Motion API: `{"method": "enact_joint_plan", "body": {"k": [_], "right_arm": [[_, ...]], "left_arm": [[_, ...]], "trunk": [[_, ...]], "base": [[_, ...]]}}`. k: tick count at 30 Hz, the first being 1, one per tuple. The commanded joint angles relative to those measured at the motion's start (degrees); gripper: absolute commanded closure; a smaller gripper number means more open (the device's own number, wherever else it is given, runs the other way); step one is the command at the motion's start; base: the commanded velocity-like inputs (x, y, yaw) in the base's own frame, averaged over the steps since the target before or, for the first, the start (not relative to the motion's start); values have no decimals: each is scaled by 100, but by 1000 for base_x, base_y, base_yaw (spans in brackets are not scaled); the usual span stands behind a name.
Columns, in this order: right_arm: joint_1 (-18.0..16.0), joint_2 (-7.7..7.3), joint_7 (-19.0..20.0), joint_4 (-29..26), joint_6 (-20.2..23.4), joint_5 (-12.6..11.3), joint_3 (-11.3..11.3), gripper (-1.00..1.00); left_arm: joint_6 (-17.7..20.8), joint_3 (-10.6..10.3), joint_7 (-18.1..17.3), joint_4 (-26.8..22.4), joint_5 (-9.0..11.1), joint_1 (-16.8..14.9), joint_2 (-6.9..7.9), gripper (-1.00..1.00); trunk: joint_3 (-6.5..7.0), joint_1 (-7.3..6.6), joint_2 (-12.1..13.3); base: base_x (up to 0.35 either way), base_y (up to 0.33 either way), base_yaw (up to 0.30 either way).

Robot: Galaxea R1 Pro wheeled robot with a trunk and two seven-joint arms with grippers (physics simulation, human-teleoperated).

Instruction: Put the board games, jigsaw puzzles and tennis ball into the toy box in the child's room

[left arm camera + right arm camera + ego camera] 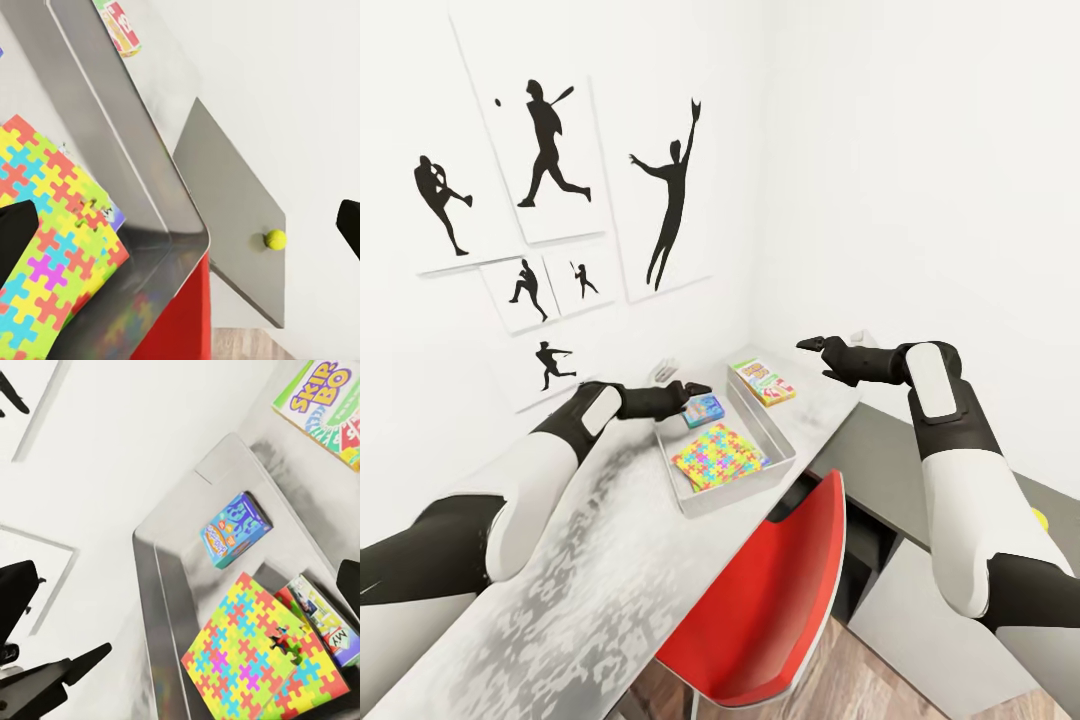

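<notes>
The grey toy box [783, 433] stands on the white table [610, 560]. In it lie a bright jigsaw puzzle [717, 457] on top of a second mat [311, 679], a blue board game [235, 529] at the far end, and a white-green board game [328, 624] partly under the mats. The Skip-Bo board game [763, 381] lies on the table just outside the box. My left gripper [692, 388] hovers open over the blue game [703, 408]. My right gripper [810, 345] hangs open above the table past the Skip-Bo. The tennis ball [276, 239] rests on the grey lower desk part.
A red chair [760, 610] is pushed in at the table's front, below the toy box. The lower grey desk section [880, 450] runs along the right wall under my right arm. Baseball silhouette posters [550, 160] hang on the left wall.
</notes>
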Motion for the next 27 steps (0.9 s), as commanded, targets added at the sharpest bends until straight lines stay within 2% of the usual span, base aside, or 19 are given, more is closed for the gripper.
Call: {"method": "enact_joint_plan", "body": {"k": [1, 8, 21, 27], "right_arm": [[-6, 2, -38, -3, 23, -42, -6, -100], [32, -4, -38, -6, 23, -47, -6, -100], [55, 4, -38, -3, 23, -42, -6, -100], [56, 5, -38, -3, 23, -42, -2, -100]], "left_arm": [[23, 5, 6, 35, 22, 2, 4, -100], [-276, 0, -6, 237, 12, 24, 6, -100], [-302, 5, -28, 178, 34, 24, 1, -100], [-304, 5, -23, 171, 34, 24, -2, -100]], "trunk": [[-12, 4, -12], [-12, 4, -12], [-11, 4, -12], [22, 4, -12]], "base": [[0, 0, -1], [0, 0, 0], [-31, 20, -1], [-106, 64, -144]]}}
